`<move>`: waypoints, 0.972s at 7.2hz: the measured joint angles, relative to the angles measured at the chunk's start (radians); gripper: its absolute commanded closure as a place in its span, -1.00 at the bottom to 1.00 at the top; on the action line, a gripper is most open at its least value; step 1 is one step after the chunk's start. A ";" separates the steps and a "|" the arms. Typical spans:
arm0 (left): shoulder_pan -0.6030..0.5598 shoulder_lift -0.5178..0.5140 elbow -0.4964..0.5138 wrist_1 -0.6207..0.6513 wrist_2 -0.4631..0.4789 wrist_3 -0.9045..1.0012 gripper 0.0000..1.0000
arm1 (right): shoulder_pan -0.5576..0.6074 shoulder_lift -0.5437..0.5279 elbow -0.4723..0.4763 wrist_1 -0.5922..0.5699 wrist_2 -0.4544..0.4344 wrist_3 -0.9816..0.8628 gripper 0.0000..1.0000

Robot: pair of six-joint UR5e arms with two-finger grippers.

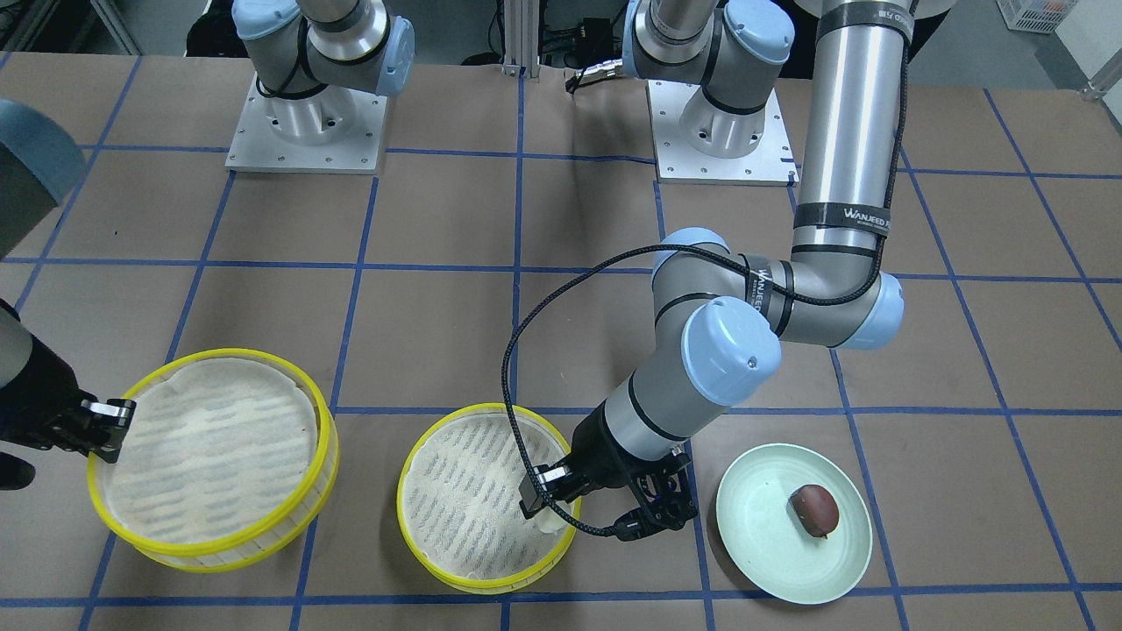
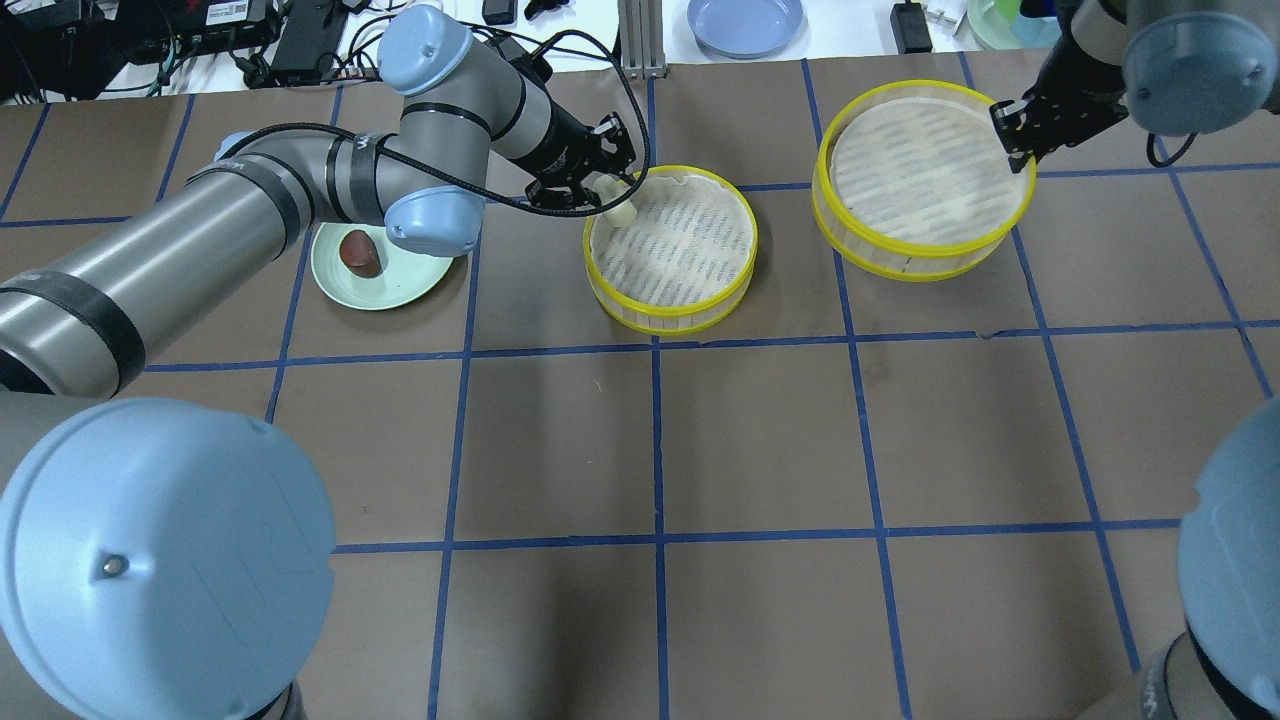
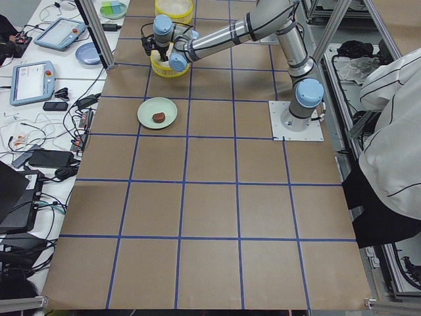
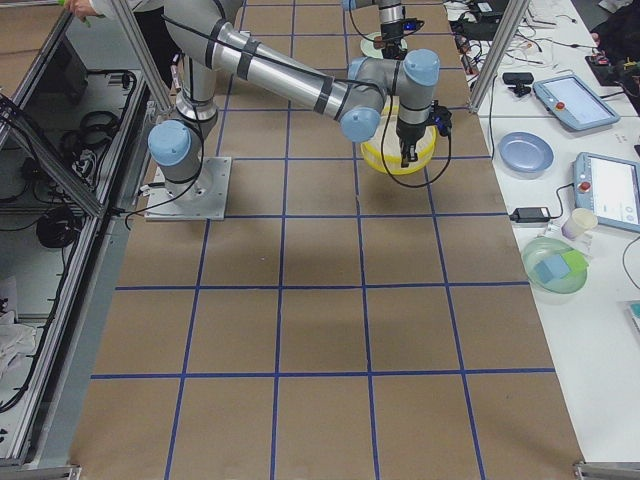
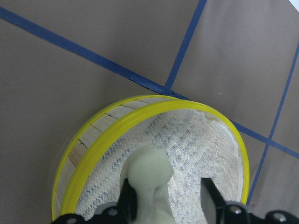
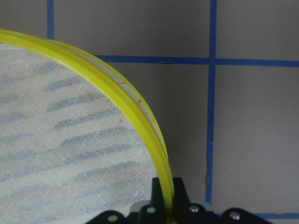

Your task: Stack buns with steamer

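Note:
The cream bun (image 5: 147,175) sits between my left gripper's (image 5: 164,198) fingers, just inside the near rim of the middle yellow steamer (image 2: 670,315). It touches one finger (image 5: 127,200), and a gap shows to the other, so the jaws stand open. In the front view the bun (image 1: 550,519) lies at the steamer rim (image 1: 403,504) under the gripper (image 1: 561,513). The dark reddish-brown bun (image 1: 815,510) lies on the pale green plate (image 1: 771,561). My right gripper (image 6: 164,191) is shut on the rim of the second steamer (image 2: 920,262).
Both steamers are lined with white cloth. The green plate (image 2: 400,285) lies under the left arm's elbow. A black cable loops from the left wrist over the table. A blue plate (image 2: 745,20) and devices lie beyond the far table edge.

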 measured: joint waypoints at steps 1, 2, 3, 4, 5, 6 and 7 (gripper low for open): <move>-0.003 0.005 0.001 -0.002 0.001 -0.003 -1.00 | 0.038 -0.012 0.001 0.016 -0.004 0.068 0.83; -0.004 0.010 0.002 -0.005 0.001 -0.010 -1.00 | 0.069 -0.023 0.002 0.028 -0.006 0.120 0.83; -0.004 0.019 0.004 -0.008 0.003 -0.012 -1.00 | 0.090 -0.029 0.004 0.035 -0.006 0.160 0.83; 0.003 0.034 0.010 -0.024 0.021 0.017 -1.00 | 0.114 -0.033 0.007 0.037 -0.006 0.207 0.83; 0.031 0.052 0.016 -0.058 0.077 0.099 -1.00 | 0.163 -0.033 0.009 0.031 -0.013 0.267 0.83; 0.074 0.069 0.019 -0.090 0.142 0.197 -1.00 | 0.220 -0.028 0.009 0.013 -0.021 0.338 0.83; 0.129 0.083 0.017 -0.107 0.196 0.294 -1.00 | 0.266 -0.016 0.009 -0.011 -0.022 0.412 0.83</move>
